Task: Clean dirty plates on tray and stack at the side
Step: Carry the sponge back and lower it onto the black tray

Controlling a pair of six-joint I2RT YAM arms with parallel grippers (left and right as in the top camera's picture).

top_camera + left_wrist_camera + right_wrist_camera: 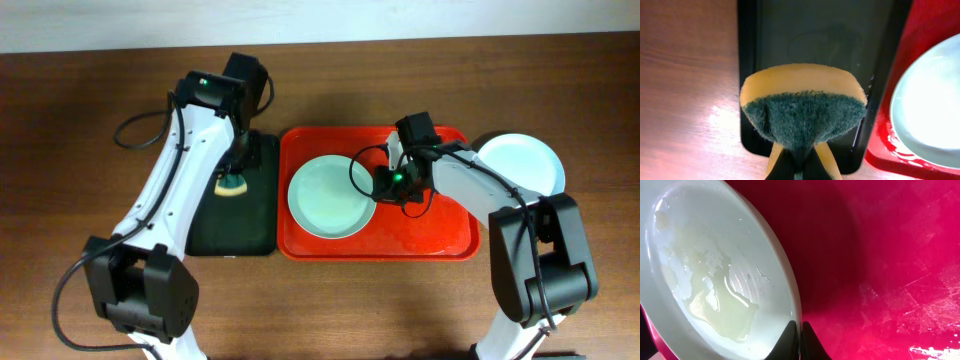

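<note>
A pale mint plate [330, 197] lies on the left half of the red tray [450, 245]. My right gripper [380, 185] is shut on its right rim. In the right wrist view one finger sits inside the plate [715, 280] and one outside, and the gripper [801, 340] pinches the edge. A watery yellowish smear [725, 312] spreads over the plate's inside, above the tray [890, 255]. My left gripper [235, 180] is shut on a yellow and green sponge [233, 186], which it holds over the black tray [235, 235]. The left wrist view shows the sponge [802, 107] squeezed in the gripper [800, 167].
Another pale plate [520, 165] rests on the wooden table just right of the red tray. The black tray [825, 40] lies right against the red tray [885, 155] on its left. The mint plate [935, 110] shows at the right edge of the left wrist view.
</note>
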